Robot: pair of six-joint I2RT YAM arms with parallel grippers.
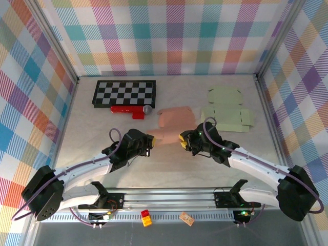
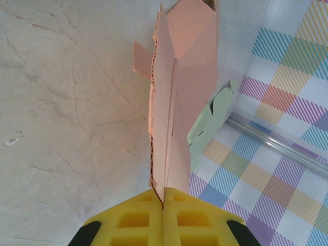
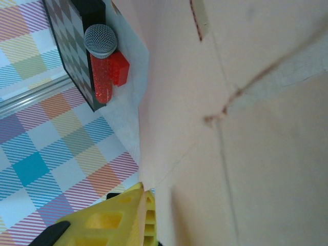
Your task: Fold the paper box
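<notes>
Pink cardboard box (image 1: 174,120) sits mid-table, between the two grippers. Left gripper (image 1: 150,139) is clamped tight on its near edge. Right gripper (image 1: 182,139) has one finger (image 3: 128,212) against the sheet; whether it grips cannot be told. Green cardboard (image 1: 225,115) lies just to the right.

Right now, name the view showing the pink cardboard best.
Top external: the pink cardboard shows nearly its whole outline. Left wrist sees it edge-on, pinched by the left gripper; right wrist, a close patch of its face.

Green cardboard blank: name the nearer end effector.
Right. The right end effector is just near-left of the green cardboard blank; the left end effector lies farther left, across the pink cardboard.
</notes>
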